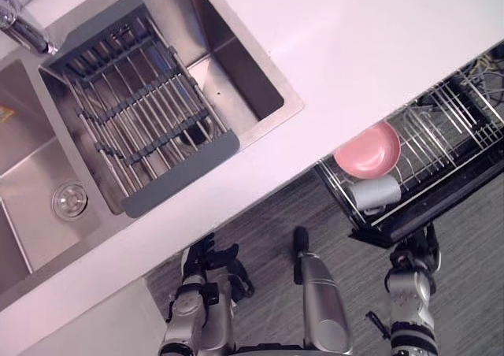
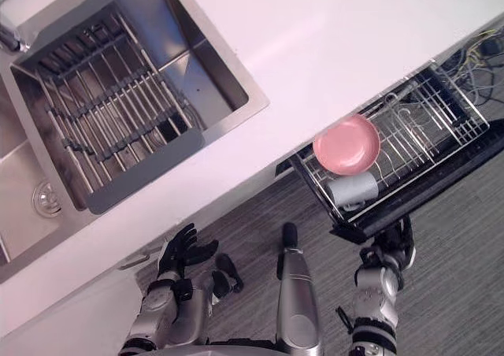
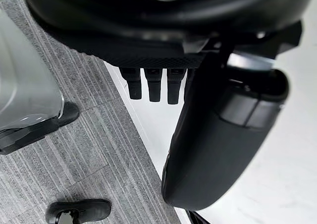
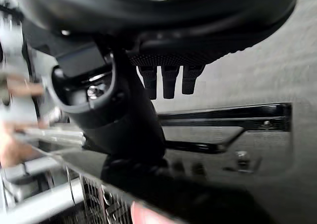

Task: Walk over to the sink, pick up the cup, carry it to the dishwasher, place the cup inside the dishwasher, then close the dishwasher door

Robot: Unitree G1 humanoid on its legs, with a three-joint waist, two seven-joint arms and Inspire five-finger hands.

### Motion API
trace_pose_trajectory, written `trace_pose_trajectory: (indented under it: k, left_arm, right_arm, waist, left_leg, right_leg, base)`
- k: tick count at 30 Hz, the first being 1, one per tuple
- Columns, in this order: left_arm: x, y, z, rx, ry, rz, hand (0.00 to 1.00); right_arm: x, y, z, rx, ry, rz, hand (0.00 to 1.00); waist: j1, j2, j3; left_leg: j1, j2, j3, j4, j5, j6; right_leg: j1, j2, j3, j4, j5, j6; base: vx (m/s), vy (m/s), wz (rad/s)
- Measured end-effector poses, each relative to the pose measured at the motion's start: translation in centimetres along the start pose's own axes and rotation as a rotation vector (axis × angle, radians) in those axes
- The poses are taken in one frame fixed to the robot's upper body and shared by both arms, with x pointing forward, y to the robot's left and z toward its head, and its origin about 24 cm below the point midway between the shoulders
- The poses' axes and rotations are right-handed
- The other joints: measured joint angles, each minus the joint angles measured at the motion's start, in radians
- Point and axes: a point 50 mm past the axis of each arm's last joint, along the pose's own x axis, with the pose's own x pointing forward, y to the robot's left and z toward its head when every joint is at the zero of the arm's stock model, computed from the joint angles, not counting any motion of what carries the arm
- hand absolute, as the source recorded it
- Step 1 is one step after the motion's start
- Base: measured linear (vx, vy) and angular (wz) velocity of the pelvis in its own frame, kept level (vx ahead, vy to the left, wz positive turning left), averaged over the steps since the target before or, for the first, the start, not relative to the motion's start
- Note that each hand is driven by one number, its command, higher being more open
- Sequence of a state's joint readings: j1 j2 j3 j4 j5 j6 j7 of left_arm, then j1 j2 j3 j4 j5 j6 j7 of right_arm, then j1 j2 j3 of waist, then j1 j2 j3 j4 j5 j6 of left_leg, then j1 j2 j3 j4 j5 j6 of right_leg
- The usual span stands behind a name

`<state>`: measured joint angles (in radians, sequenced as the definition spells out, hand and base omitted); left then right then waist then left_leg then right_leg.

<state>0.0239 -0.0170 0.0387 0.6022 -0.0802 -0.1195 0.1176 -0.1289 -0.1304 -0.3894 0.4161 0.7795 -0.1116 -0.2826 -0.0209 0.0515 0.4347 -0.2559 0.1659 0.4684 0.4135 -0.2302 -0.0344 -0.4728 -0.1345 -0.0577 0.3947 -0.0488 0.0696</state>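
Cup (image 1: 376, 192) sits racked; we should set our empty, straight-fingered right hand (image 1: 415, 255) flat on the dishwasher door (image 1: 453, 198) and push evenly.

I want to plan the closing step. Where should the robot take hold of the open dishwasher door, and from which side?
Probably the free front edge of the dishwasher door, from underneath. The door lies open and flat, and the rack with the cup and pink bowl covers its top. The right hand is below that edge, so its fingers could hook under and lift.
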Motion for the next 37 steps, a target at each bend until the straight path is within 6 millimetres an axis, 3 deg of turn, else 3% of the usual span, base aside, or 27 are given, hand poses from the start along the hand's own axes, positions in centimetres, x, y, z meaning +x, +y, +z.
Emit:
trace_pose_trajectory:
  k: [2, 3, 5, 7, 8, 11, 14, 16, 18, 21, 23, 28, 37]
  left_arm:
    - [0.1, -0.3, 0.4, 0.002, -0.014, -0.015, 0.9]
    - [0.1, -0.3, 0.4, 0.002, -0.017, -0.019, 0.9]
    - [0.3, -0.4, 0.7, 0.001, -0.026, -0.021, 0.9]
    - [0.4, -0.2, 0.9, -0.001, -0.033, -0.01, 0.9]
    - [0.4, 0.0, 1.0, 0.002, -0.04, -0.005, 0.9]
    - [0.4, 0.4, 1.0, 0.009, -0.043, 0.003, 0.9]
    - [0.5, 0.4, 1.3, 0.011, -0.056, 0.001, 0.9]
    - [0.5, 0.6, 1.3, 0.019, -0.061, 0.004, 0.9]
    - [0.6, 1.3, 1.0, 0.046, -0.046, 0.008, 0.9]
    - [0.5, 1.6, 0.1, 0.057, -0.002, 0.012, 0.9]
    - [-0.2, 2.7, -1.7, 0.079, 0.07, 0.033, 0.9]
    - [-1.8, 5.5, -3.9, 0.141, 0.157, 0.07, 0.9]
    - [-3.4, 7.9, -5.4, 0.186, 0.225, 0.09, 0.9]
  right_arm:
    - [0.4, 4.6, 0.1, -0.099, -0.007, 0.161, 0.9]
    - [0.4, 6.0, 0.2, -0.124, -0.016, 0.205, 0.9]
    - [0.9, 10.2, 1.8, -0.188, -0.072, 0.312, 0.9]
    - [1.3, 12.8, 3.0, -0.294, -0.098, 0.381, 0.9]
    - [1.4, 13.5, 3.2, -0.336, -0.114, 0.369, 0.9]
    - [1.3, 13.4, 2.7, -0.499, -0.136, 0.393, 0.9]
    - [1.9, 11.7, 2.0, -0.703, -0.137, 0.361, 0.9]
    - [2.0, 9.1, 1.2, -0.851, -0.116, 0.362, 0.9]
    - [1.7, 7.8, 0.3, -0.965, -0.098, 0.418, 0.9]
    - [0.8, 5.8, -0.8, -1.019, -0.065, 0.448, 0.9]
    - [-0.9, 3.2, -3.1, -1.05, 0.004, 0.489, 0.9]
    - [-3.6, -1.7, -6.5, -1.045, 0.165, 0.426, 0.9]
    - [-6.0, -8.5, -8.8, -1.059, 0.39, 0.256, 0.9]
  waist:
    - [0.009, 0.008, 0.004]
    - [0.01, 0.011, 0.006]
    - [0.03, 0.025, 0.013]
    - [0.049, 0.037, 0.02]
    - [0.056, 0.041, 0.022]
    - [0.036, 0.039, 0.023]
    - [0.029, 0.039, 0.023]
    - [0.03, 0.038, 0.02]
    - [0.029, 0.035, 0.014]
    - [0.027, 0.031, -0.025]
    - [0.026, 0.009, -0.093]
    - [0.03, -0.039, -0.195]
    - [0.03, -0.052, -0.259]
  left_leg:
    - [-0.008, -0.006, -0.018, -0.018, 0.018, 0.0]
    - [-0.011, -0.007, -0.023, -0.021, 0.023, -0.001]
    - [-0.022, -0.007, -0.045, -0.036, 0.044, -0.005]
    - [-0.025, -0.01, -0.06, -0.057, 0.067, -0.012]
    - [-0.026, -0.011, -0.074, -0.074, 0.085, -0.016]
    - [-0.023, -0.011, -0.109, -0.093, 0.1, -0.027]
    - [0.008, -0.011, -0.165, -0.112, 0.115, -0.039]
    - [0.033, -0.009, -0.219, -0.124, 0.121, -0.05]
    - [0.043, -0.002, -0.257, -0.137, 0.13, -0.06]
    - [0.047, -0.002, -0.295, -0.153, 0.145, -0.069]
    - [0.062, 0.001, -0.326, -0.176, 0.151, -0.075]
    - [0.113, -0.009, -0.348, -0.219, 0.153, -0.075]
    - [0.186, -0.037, -0.348, -0.266, 0.162, -0.061]
  right_leg:
    - [0.0, -0.006, -0.018, -0.004, 0.001, -0.003]
    - [0.0, -0.007, -0.023, -0.006, 0.002, -0.005]
    - [-0.001, -0.007, -0.045, -0.014, 0.006, -0.012]
    - [-0.001, -0.008, -0.062, -0.019, 0.009, -0.018]
    - [0.0, -0.007, -0.074, -0.02, 0.01, -0.02]
    - [0.01, -0.008, -0.113, -0.018, 0.01, -0.021]
    - [0.063, -0.007, -0.152, -0.021, -0.003, -0.041]
    - [0.124, -0.001, -0.202, -0.042, -0.015, -0.056]
    - [0.16, 0.012, -0.234, -0.071, -0.017, -0.06]
    - [0.191, 0.016, -0.272, -0.102, -0.016, -0.06]
    - [0.235, 0.027, -0.304, -0.143, -0.012, -0.063]
    - [0.32, 0.036, -0.332, -0.227, 0.006, -0.048]
    - [0.404, 0.028, -0.339, -0.29, 0.027, -0.027]
  base:
    - [-0.02, -0.07, 0.24]
    - [-0.03, -0.071, 0.24]
    - [-0.03, -0.09, 0.25]
    - [-0.01, -0.12, 0.28]
    - [0.01, -0.114, 0.26]
    - [0.02, -0.1, 0.18]
    - [-0.01, -0.085, 0.32]
    - [-0.01, -0.092, 0.55]
    - [-0.04, -0.09, 0.38]
    - [0.01, -0.049, 0.37]
    - [0.08, -0.017, 0.38]
    - [0.1, 0.032, 0.18]
    - [0.04, 0.046, 0.03]
